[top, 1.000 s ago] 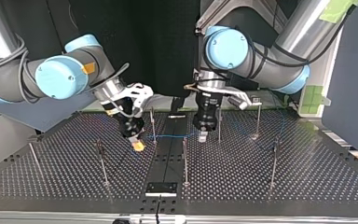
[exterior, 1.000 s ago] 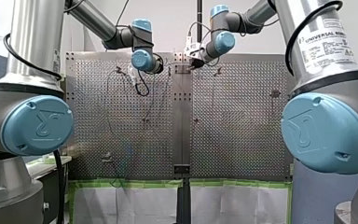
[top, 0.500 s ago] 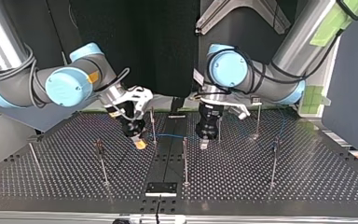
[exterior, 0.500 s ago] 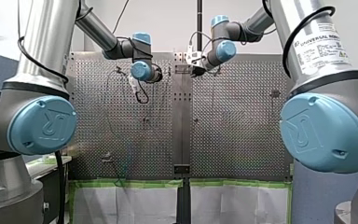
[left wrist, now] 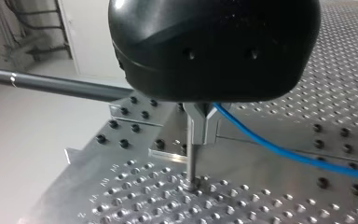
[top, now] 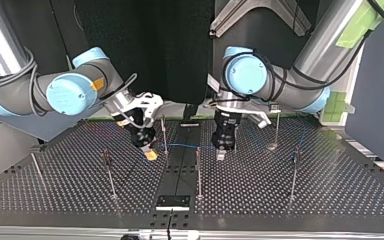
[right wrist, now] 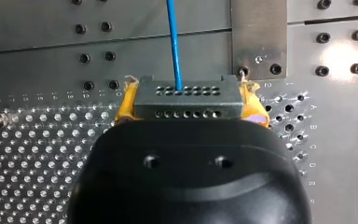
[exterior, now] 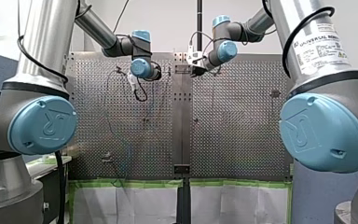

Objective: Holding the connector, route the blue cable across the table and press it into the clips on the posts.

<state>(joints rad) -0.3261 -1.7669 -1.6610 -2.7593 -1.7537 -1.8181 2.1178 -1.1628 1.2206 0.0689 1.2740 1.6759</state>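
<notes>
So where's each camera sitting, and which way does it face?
Front view: behind the arms, looking over the table; my left arm, my right arm at its sides.
Top view: across the table, facing the arms; my left tool at right, my right tool at left.
Left wrist view: on that wrist, looking past its black tool at the table.
Right wrist view: on that wrist, looking at its tool gripping the connector.
Both wrist views show the blue cable.

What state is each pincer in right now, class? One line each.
My left pincer: closed.
My right pincer: closed, holding the connector of the blue cable.
</notes>
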